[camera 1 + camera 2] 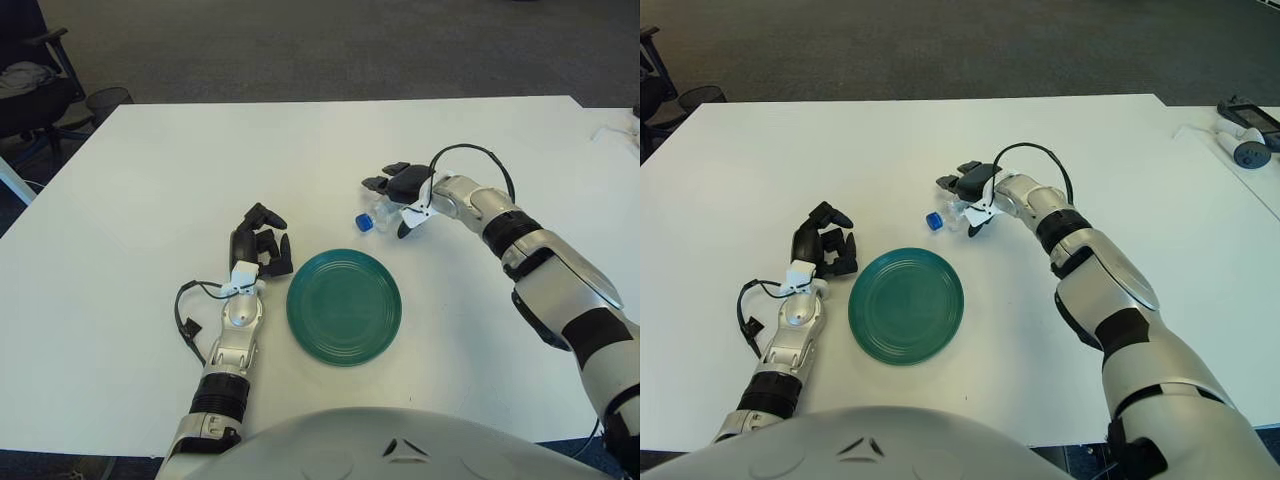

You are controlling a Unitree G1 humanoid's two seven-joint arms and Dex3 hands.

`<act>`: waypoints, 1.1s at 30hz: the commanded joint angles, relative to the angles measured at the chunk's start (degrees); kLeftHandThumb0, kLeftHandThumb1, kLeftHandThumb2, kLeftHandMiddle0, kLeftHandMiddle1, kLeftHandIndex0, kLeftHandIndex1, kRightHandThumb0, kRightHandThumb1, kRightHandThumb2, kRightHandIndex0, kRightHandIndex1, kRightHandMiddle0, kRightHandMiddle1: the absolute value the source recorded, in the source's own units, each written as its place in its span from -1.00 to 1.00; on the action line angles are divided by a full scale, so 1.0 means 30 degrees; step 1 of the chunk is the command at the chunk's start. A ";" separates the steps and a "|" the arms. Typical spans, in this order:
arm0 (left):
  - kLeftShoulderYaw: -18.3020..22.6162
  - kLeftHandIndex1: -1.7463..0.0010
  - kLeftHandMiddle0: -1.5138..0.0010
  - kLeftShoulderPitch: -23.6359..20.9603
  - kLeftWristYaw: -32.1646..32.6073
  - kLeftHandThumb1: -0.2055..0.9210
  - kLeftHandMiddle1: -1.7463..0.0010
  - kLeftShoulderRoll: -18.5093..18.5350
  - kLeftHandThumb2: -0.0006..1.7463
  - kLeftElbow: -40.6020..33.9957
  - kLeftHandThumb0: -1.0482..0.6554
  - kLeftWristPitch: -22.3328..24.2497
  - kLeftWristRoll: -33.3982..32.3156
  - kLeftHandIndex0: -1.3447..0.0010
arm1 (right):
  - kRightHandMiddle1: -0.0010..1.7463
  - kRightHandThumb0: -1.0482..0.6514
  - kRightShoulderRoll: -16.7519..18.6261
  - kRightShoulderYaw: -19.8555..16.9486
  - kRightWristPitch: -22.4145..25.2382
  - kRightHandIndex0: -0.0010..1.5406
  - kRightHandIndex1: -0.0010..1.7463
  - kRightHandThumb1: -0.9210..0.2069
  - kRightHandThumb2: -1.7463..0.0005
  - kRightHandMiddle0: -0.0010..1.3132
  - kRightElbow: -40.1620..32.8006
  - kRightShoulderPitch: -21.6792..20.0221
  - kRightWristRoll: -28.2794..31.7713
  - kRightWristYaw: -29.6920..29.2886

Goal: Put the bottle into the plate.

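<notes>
A small clear bottle (373, 216) with a blue cap lies on its side on the white table (150, 200), cap pointing left, just above the upper right rim of the green plate (344, 306). My right hand (391, 206) reaches open over it from the right. Its fingers extend over the far side and its thumb is on the near side, covering most of the body. My left hand (262, 245) shows beside the plate's left rim with its fingers curled and nothing in them.
A black cable loops over my right wrist (470, 160). An office chair (25, 85) and a bin (108, 98) stand past the table's far left corner. Small devices (1245, 140) lie on a second table at the right.
</notes>
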 commanded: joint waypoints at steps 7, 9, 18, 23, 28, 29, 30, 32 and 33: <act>-0.0132 -1.00 -0.66 0.0763 -0.0341 -0.38 -1.00 0.0160 0.75 0.0444 -0.40 0.1121 0.0131 -0.12 | -0.66 -0.96 0.0722 0.0763 0.0147 -0.75 -0.97 -1.00 0.75 -0.96 0.1132 0.0414 -0.0235 0.0767; -0.0073 -1.00 -0.66 0.0756 -0.0395 -0.37 -1.00 0.0102 0.74 0.0524 -0.40 0.0925 -0.0049 -0.11 | -0.48 -0.91 0.0876 0.0845 0.0301 -0.64 -0.95 -1.00 0.76 -0.98 0.1346 0.0414 -0.0232 0.0884; -0.0072 -1.00 -0.66 0.0679 0.0093 -0.36 -1.00 0.0144 0.74 0.0817 -0.40 0.0676 0.0297 -0.10 | 0.65 -0.74 0.1098 0.0938 0.0654 -0.58 0.30 -0.98 0.86 -0.97 0.1630 0.0651 0.0042 0.1023; -0.0089 -1.00 -0.66 0.0695 0.0045 -0.36 -1.00 0.0138 0.74 0.0760 -0.40 0.0846 0.0245 -0.10 | 0.94 -0.62 0.1310 0.0739 0.0804 -0.42 0.87 -0.91 0.89 -0.67 0.1908 0.0988 0.0465 0.0867; -0.0050 -1.00 -0.66 0.0707 0.0094 -0.36 -1.00 0.0097 0.73 0.0729 -0.40 0.0955 0.0220 -0.10 | 0.99 -0.38 0.1622 -0.0069 0.0999 -0.14 0.98 -0.42 0.16 -0.31 0.1740 0.1949 0.1247 -0.1385; -0.0045 -1.00 -0.66 0.0709 0.0112 -0.36 -1.00 0.0094 0.73 0.0734 -0.40 0.0951 0.0226 -0.10 | 0.99 -0.37 0.1675 -0.0197 0.1047 -0.10 0.99 -0.34 0.05 -0.28 0.1652 0.2155 0.1361 -0.1915; -0.0030 -1.00 -0.66 0.0708 0.0109 -0.36 -1.00 0.0076 0.73 0.0749 -0.40 0.0896 0.0184 -0.10 | 1.00 -0.34 0.1706 -0.0452 0.0838 -0.03 0.99 -0.23 -0.12 -0.23 0.1434 0.2565 0.1567 -0.2997; -0.0012 -1.00 -0.66 0.0707 0.0100 -0.36 -1.00 0.0052 0.74 0.0763 -0.40 0.0832 0.0132 -0.10 | 1.00 -0.34 0.1734 -0.0725 0.0557 0.12 1.00 -0.04 -0.34 -0.13 0.1223 0.3013 0.1773 -0.4270; -0.0003 -1.00 -0.67 0.0710 0.0087 -0.36 -1.00 0.0043 0.74 0.0767 -0.40 0.0805 0.0106 -0.10 | 1.00 -0.34 0.1738 -0.0872 0.0324 0.18 1.00 0.03 -0.42 -0.09 0.1196 0.3197 0.1909 -0.4913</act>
